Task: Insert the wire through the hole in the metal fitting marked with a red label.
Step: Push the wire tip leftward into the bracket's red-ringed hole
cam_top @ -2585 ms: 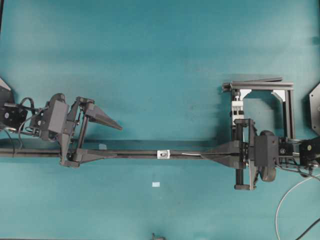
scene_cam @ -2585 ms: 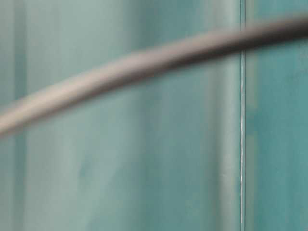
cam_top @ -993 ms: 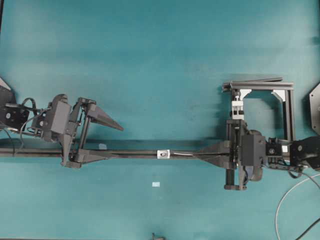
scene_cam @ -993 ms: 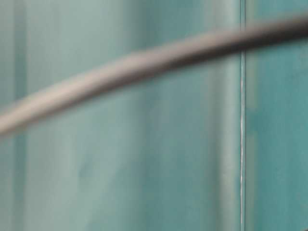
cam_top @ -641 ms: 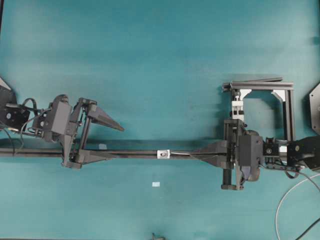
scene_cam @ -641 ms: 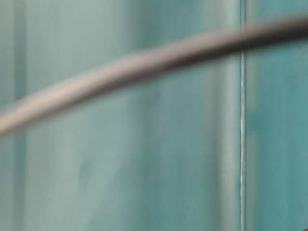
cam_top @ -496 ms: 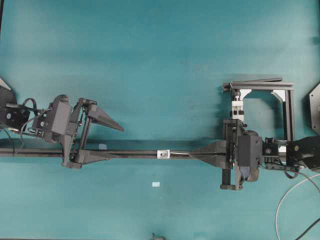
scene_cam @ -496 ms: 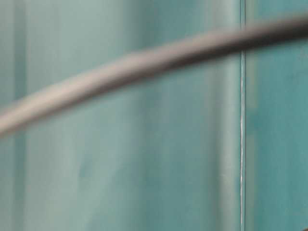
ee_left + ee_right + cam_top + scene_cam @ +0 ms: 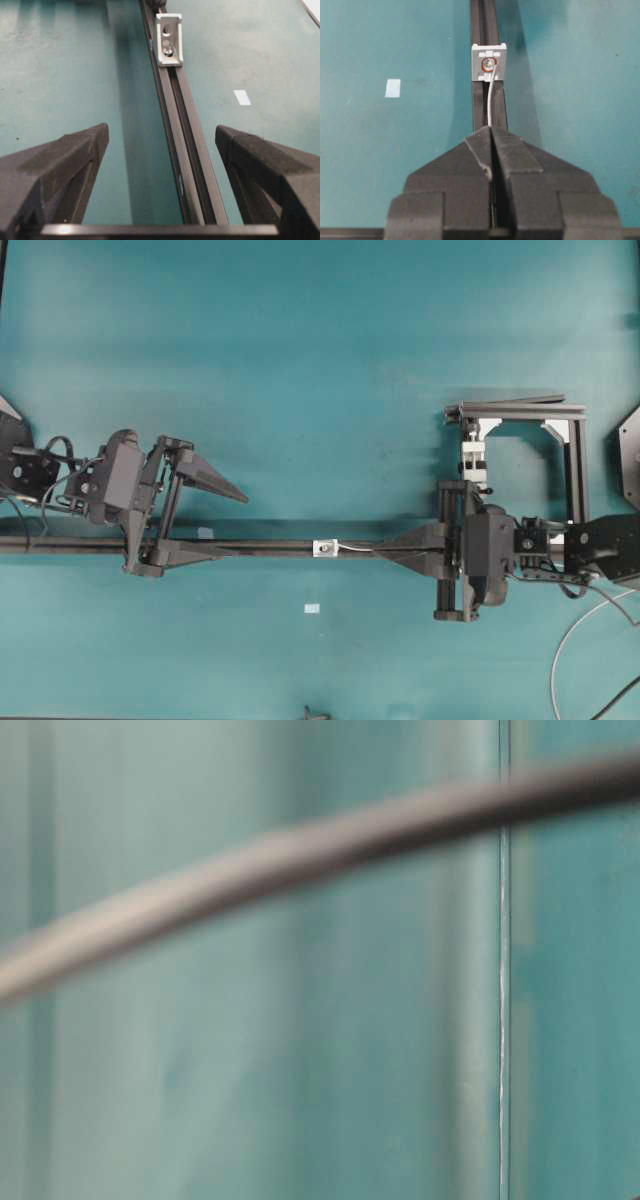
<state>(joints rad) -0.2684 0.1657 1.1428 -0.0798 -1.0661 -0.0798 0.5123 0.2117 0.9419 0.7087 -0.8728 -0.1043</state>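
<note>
The left gripper stands wide open over the black rail, holding nothing. In the middle, the metal fitting sits on the rail. The right gripper is squeezed on the wire, whose tip touches the red-ringed hole.

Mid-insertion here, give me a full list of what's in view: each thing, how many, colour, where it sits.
Wire: one, silvery-grey, running from the right jaws to the fitting's ringed hole.
Metal fitting: one, silvery-white, on the rail, mid-table.
Hole: one, red-ringed, centre of the fitting's face.
Rail: one, black, lying across the table.
Pale tag: one, whitish, flat on the mat below the rail.
Clamp frame: one, black and silver, upper right.
Grey cable: one, pale, lower right corner.
Mat: teal.
Left gripper: black, jaws open, straddling the rail.
Right gripper: black, shut on the wire.
</note>
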